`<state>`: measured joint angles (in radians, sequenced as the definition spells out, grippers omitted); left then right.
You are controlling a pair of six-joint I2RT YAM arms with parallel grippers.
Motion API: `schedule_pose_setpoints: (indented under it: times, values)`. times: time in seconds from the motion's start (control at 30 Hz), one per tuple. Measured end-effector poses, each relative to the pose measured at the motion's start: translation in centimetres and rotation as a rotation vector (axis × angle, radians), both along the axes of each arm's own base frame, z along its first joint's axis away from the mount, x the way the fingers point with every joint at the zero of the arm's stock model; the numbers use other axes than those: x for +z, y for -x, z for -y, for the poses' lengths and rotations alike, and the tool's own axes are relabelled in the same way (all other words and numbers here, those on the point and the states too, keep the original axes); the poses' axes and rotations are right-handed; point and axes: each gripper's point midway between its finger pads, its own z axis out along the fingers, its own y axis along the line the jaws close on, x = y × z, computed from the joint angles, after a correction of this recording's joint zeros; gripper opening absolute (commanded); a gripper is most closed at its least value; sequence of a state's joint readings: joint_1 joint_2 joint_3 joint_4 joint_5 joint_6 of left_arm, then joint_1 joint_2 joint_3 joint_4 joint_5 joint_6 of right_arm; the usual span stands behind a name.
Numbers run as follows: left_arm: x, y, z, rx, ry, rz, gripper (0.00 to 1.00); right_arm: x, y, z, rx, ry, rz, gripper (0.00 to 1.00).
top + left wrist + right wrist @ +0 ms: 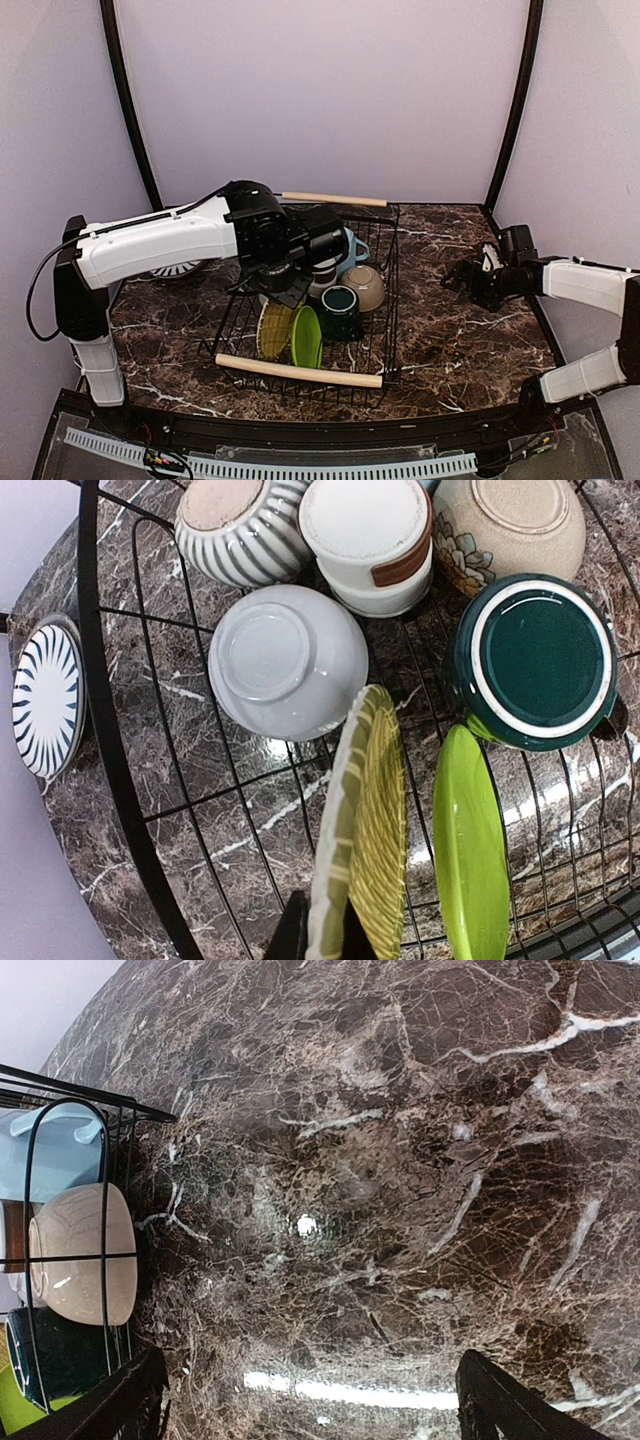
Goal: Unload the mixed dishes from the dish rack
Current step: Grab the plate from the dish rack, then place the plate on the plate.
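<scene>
A dark brown, marble-patterned bench (pixel 450 330), shot through with white veins, fills the floor of the work cell, its polished surface catching the overhead light in bright spots. Pale lavender walls (pixel 320 90) close in behind and on both sides. A black left pole (pixel 130 110) and a black right pole (pixel 515 110) rise from near the bench's far corners. Along the near edge runs a black rim (pixel 330 428), with a white slotted strip (pixel 270 465) just below it.

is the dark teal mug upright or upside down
Upside down: the dark teal mug shows its flat base and pale foot ring facing up in the left wrist view.
</scene>
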<state>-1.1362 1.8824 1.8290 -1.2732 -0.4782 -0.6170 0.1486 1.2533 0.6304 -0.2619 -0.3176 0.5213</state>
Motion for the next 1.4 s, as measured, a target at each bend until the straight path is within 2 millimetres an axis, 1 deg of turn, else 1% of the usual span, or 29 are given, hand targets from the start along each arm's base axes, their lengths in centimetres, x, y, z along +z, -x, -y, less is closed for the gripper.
schedule_pose_setpoints:
  times: [0.13,0.4,0.47,0.57,0.6,0.67,0.77,0.8,0.9,0.97,1.0,1.07,1.1,1.17,1.2,1.3,1.4]
  values:
    - [1.9,-0.6,0.3,-0.004,0.015,0.038,0.01,0.0,0.0,0.0,0.000,0.000,-0.001,0.99]
    - [7.2,-2.2,1.2,-0.045,0.085,0.152,0.01,0.0,0.2,0.0,0.000,0.002,-0.009,0.99]
    - [8.3,-2.5,0.8,-0.056,0.106,0.166,0.01,0.0,0.2,0.1,-0.001,0.003,-0.012,0.99]
    - [10.8,-3.4,-0.7,-0.060,0.187,0.181,0.01,0.2,0.2,0.1,-0.002,0.005,-0.010,0.99]
    - [11.8,-3.9,-1.4,-0.053,0.240,0.184,0.01,0.3,0.2,0.1,-0.002,0.004,-0.008,0.99]
    - [13.9,-5.1,-3.8,-0.023,0.366,0.190,0.01,0.6,0.2,0.1,-0.003,0.005,-0.002,0.99]
    - [17.3,-6.8,-8.8,0.054,0.548,0.246,0.01,1.1,0.2,0.3,-0.010,0.010,0.015,0.99]
    - [18.6,-7.3,-10.5,0.083,0.591,0.287,0.01,1.4,0.2,0.4,-0.014,0.014,0.026,0.99]
    - [21.9,-8.1,-14.7,0.154,0.684,0.420,0.01,2.7,0.1,0.5,-0.020,0.014,0.072,0.99]
    - [23.4,-8.4,-17.3,0.200,0.735,0.507,0.01,3.7,0.0,0.7,-0.027,0.015,0.109,0.99]
    - [23.8,-8.7,-18.4,0.227,0.758,0.537,0.01,4.1,0.0,0.7,-0.030,0.016,0.121,0.99]
    - [23.7,-9.6,-20.9,0.297,0.798,0.585,0.01,4.8,0.0,0.8,-0.033,0.016,0.146,0.99]
    - [23.3,-10.3,-22.1,0.338,0.813,0.600,0.01,5.1,0.0,0.9,-0.035,0.016,0.156,0.99]
    - [22.0,-11.9,-23.9,0.408,0.851,0.596,0.01,5.8,0.1,0.9,-0.035,0.015,0.183,0.99]
    - [21.0,-12.9,-24.9,0.449,0.879,0.584,0.01,6.2,0.1,0.9,-0.034,0.014,0.195,0.99]
    - [17.2,-15.9,-27.1,0.549,0.973,0.516,0.01,7.5,0.3,0.9,-0.028,0.012,0.247,0.99]
    - [11.8,-18.6,-29.5,0.661,1.061,0.421,0.01,8.7,0.4,0.9,-0.021,0.010,0.291,0.99]
